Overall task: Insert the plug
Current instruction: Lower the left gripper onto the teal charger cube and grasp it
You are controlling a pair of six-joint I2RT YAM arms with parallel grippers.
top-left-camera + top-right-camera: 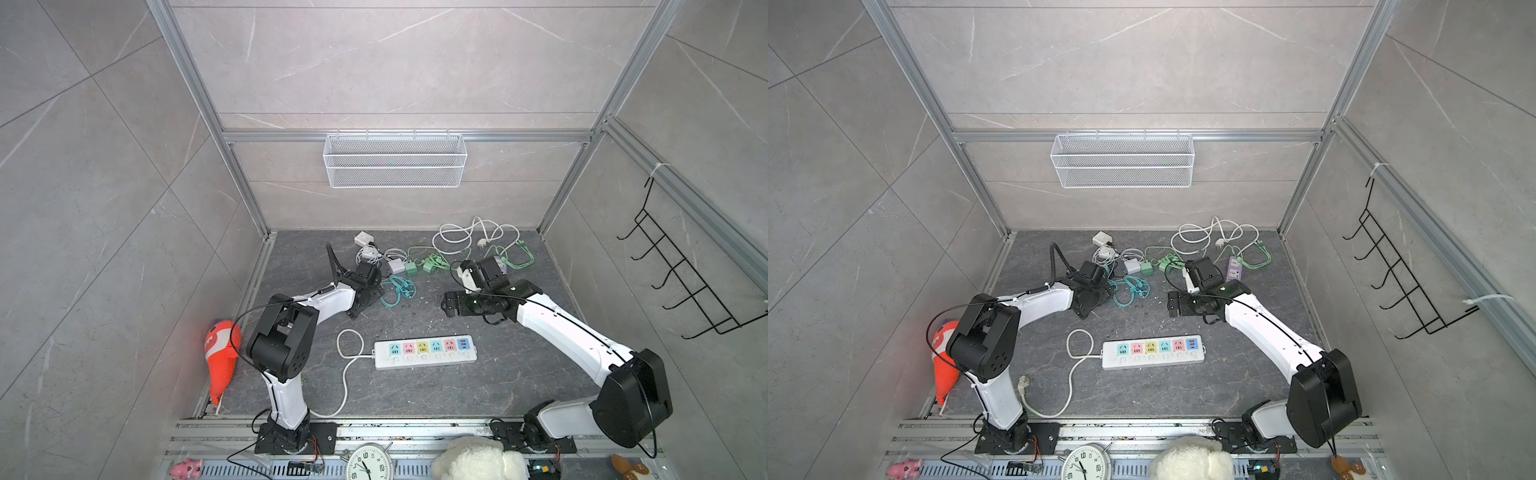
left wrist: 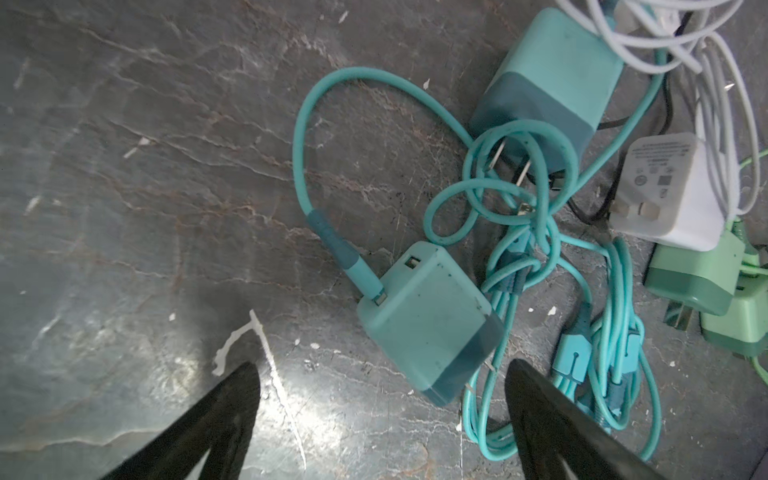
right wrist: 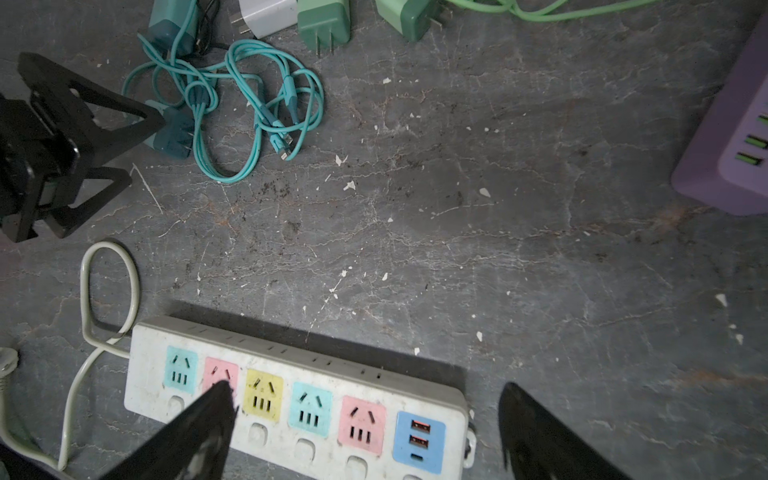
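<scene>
Spotted the teal charger [image 2: 428,320] lying on the dark tabletop [image 2: 145,166] beside its tangled cable [image 2: 297,158], partly between the left gripper's [image 2: 381,365] wide-spread, empty fingers. Found the right gripper [image 3: 366,385] gaping equally wide, holding nothing, above the white power strip [image 3: 145,374].

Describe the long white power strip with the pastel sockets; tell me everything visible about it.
The long white plastic power strip lies flat on the dark stone-look tabletop between the arms. Its scuffed top carries five sockets in a row, blue, pink, yellow, blue, pink, each with a white button beside it, then a blue USB panel at one end. Every socket is empty. An off-white cord leaves the other end and curls into a loop. Only the tabletop and its cord touch it.
</scene>
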